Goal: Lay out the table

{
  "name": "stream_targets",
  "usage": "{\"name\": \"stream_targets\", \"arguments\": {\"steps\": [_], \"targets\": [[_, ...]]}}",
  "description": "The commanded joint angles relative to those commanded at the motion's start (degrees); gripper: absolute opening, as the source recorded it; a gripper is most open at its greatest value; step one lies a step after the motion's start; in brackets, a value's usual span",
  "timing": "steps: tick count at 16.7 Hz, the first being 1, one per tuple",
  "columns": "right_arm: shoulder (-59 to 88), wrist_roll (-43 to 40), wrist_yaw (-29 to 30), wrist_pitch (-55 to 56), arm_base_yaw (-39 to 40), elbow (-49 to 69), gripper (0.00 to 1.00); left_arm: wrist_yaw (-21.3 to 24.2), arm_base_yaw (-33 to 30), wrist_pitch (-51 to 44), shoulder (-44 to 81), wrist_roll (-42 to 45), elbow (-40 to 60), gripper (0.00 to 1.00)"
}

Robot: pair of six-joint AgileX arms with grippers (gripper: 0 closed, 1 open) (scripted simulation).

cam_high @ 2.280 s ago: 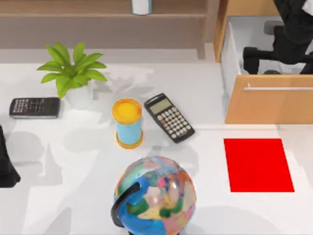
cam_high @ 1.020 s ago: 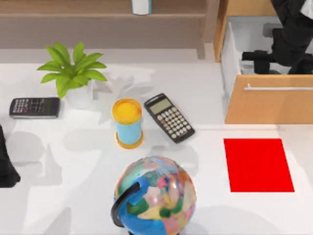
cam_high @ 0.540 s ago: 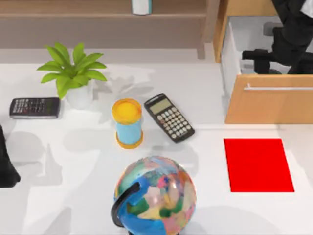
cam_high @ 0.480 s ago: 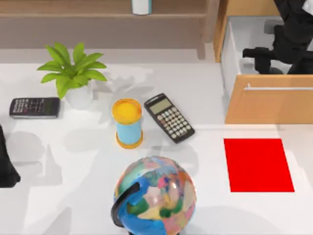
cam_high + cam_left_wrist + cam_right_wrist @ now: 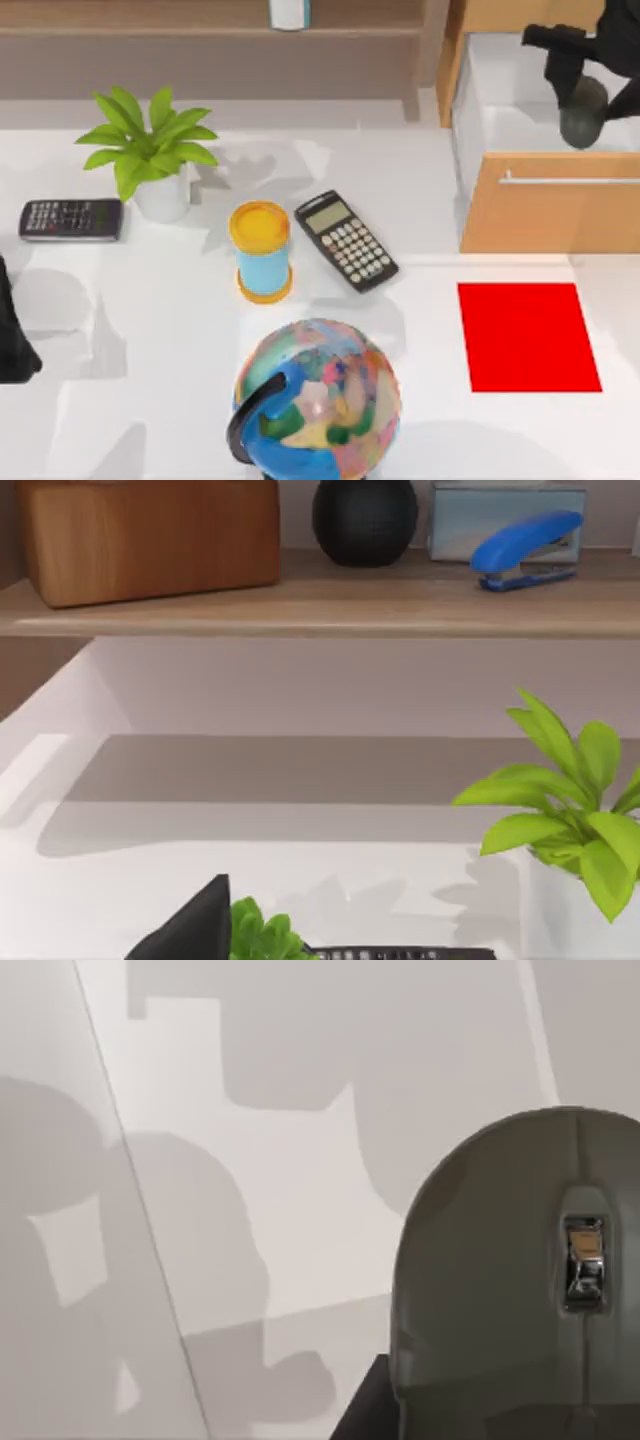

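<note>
The white table (image 5: 150, 330) spreads across the top view. At its back right, my right gripper (image 5: 580, 92) hangs over the white inside of the open light-wood drawer (image 5: 505, 110), shut on a grey computer mouse (image 5: 583, 113). In the right wrist view the mouse (image 5: 500, 1280) is close up, its scroll wheel showing, with the drawer floor beneath it. A red mat (image 5: 528, 336) lies on the table in front of the drawer. My left arm (image 5: 10, 340) is parked at the table's left edge.
On the table stand a potted plant (image 5: 150, 150), a yellow and blue cylinder (image 5: 261, 250) and a globe (image 5: 318, 400). Two dark calculators (image 5: 346, 240) (image 5: 70, 219) lie flat. The drawer front (image 5: 550, 215) juts out. A shelf (image 5: 320, 595) behind holds a blue stapler (image 5: 525, 545).
My right gripper has risen from low inside the drawer and now holds the grey mouse above it. The left arm and the table objects have not moved.
</note>
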Motion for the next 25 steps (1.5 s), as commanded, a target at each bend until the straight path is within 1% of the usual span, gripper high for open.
{"name": "stream_targets", "arguments": {"steps": [5, 9, 12, 15, 19, 25], "targets": [[-13.0, 6.5, -2.4, 3.0, 2.2, -7.7, 0.00, 0.0, 0.0, 0.0, 0.0, 0.0, 0.0, 1.00], [-21.9, 10.1, -4.5, 4.1, 6.1, -17.5, 0.00, 0.0, 0.0, 0.0, 0.0, 0.0, 0.0, 1.00], [-26.5, 11.1, -5.5, 5.0, 9.5, -25.6, 0.00, 0.0, 0.0, 0.0, 0.0, 0.0, 0.0, 1.00], [-28.5, 10.7, -5.6, 6.5, 12.3, -33.3, 0.00, 0.0, 0.0, 0.0, 0.0, 0.0, 0.0, 1.00], [-27.2, 8.1, -4.0, 9.7, 14.9, -41.9, 0.00, 0.0, 0.0, 0.0, 0.0, 0.0, 0.0, 1.00], [-22.5, 2.7, 0.3, 15.8, 16.1, -48.8, 0.00, 0.0, 0.0, 0.0, 0.0, 0.0, 0.0, 1.00]]}}
